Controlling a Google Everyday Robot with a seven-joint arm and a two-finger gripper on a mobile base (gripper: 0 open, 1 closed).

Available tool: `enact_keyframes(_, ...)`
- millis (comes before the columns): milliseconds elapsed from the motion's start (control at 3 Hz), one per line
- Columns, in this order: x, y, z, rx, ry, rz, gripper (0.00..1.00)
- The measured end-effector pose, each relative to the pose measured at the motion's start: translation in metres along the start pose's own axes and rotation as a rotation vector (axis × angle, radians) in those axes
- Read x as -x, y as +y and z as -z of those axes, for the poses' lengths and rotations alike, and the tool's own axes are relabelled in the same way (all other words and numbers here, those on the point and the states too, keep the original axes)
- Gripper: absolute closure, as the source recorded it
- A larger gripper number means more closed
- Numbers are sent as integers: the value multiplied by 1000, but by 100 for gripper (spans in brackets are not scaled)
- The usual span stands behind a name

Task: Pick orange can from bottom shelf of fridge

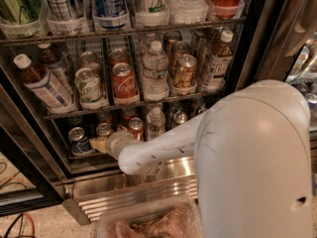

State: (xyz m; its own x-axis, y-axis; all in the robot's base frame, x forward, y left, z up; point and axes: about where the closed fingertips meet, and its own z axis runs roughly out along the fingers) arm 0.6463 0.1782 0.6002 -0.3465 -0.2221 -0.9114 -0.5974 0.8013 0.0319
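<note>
1 close view — over the arm (163, 148), down into fridge (250, 48), gripper (98, 144) at bottom shelf (79, 157).

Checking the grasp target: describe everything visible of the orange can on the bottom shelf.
The orange can is small, copper-orange metal with a silver top, upright on the bottom shelf between a dark can and a red can. Only its top and upper side show; the gripper sits directly in front, hiding the rest. Whether they touch is unclear.

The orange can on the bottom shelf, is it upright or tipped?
Upright: the orange can has its silver top up. The gripper is just in front of it at the bottom shelf.
</note>
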Motion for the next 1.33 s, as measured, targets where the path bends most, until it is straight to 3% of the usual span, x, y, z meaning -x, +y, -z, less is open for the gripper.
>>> enact_keyframes(333, 1, -1, -6, 7, -1, -8, 22)
enact_keyframes(667, 1, 0, -5, 8, -2, -10, 40)
enact_keyframes(1333, 0, 0, -4, 8, -2, -10, 87)
